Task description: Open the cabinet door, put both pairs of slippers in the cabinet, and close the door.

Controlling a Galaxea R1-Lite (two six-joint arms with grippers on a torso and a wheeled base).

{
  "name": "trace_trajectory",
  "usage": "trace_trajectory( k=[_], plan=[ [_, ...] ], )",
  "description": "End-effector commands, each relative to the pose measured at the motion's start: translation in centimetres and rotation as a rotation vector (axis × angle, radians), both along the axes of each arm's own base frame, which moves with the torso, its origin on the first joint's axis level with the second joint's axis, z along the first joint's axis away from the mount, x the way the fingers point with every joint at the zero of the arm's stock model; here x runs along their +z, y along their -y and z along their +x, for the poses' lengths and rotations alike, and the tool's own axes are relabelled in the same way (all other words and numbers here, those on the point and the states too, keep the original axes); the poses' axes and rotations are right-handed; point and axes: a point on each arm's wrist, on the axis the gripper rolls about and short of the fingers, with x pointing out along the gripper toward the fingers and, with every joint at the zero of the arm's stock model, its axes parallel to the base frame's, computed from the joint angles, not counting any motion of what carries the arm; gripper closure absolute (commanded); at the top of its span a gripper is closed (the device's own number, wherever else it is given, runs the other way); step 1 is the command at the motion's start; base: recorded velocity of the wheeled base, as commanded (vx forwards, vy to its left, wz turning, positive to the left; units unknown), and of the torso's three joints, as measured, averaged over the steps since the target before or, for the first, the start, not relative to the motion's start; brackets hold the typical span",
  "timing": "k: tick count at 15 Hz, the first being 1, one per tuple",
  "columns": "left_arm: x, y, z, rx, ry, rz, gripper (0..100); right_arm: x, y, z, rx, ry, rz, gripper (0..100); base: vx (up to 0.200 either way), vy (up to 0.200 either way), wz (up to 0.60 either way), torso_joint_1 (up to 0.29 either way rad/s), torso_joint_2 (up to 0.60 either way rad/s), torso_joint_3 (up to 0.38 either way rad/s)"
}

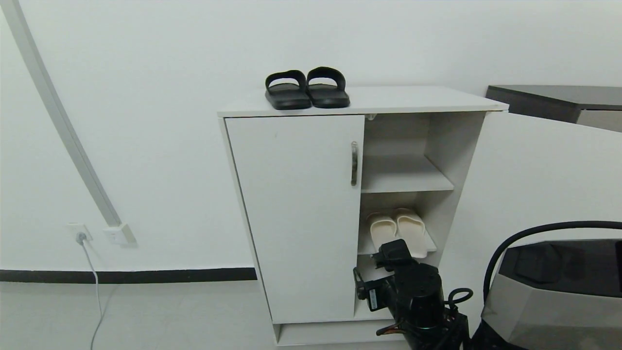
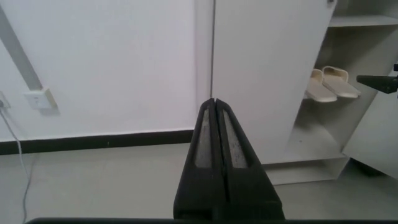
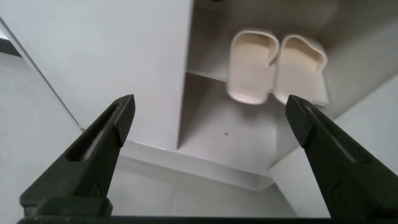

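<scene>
A white cabinet stands against the wall, its right door swung wide and its left door shut. The cream slippers lie side by side on the middle shelf, also seen as cream slippers and cream slippers. The black slippers sit on the cabinet top. My right gripper is open just in front of the lower shelf opening, below the cream pair, with nothing between its fingers. My left gripper is shut and empty, off to the left of the cabinet, pointing at the wall.
A bare upper shelf sits above the cream pair. A wall socket with a cable and a slanted conduit are at the left. A dark-topped unit stands behind the open door. Bare floor lies left of the cabinet.
</scene>
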Motion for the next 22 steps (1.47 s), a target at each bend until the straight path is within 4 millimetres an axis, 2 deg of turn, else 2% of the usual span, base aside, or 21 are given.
trace_trajectory(
  k=[1, 8, 13, 22],
  plan=[
    [0.0, 0.0, 0.0, 0.000, -0.002, 0.000, 100, -0.1, 0.0, 0.0, -0.001, -0.002, -0.002, 0, 0.000, 0.200, 0.00, -0.007, 0.00, 0.002],
    [0.0, 0.0, 0.0, 0.000, -0.002, -0.001, 100, -0.2, 0.1, 0.1, -0.005, -0.003, -0.005, 0, 0.000, 0.200, 0.00, 0.002, 0.00, 0.003],
    [0.0, 0.0, 0.0, 0.002, -0.001, -0.001, 100, 0.1, 1.0, 0.5, -0.024, 0.035, 0.000, 0, 0.000, 0.000, 0.00, 0.000, 0.00, 0.000],
    [0.0, 0.0, 0.0, 0.003, -0.002, -0.001, 100, -0.2, 1.2, 0.6, -0.027, 0.032, -0.009, 0, 0.000, 0.000, 0.00, 0.000, 0.00, 0.000]
  ],
)
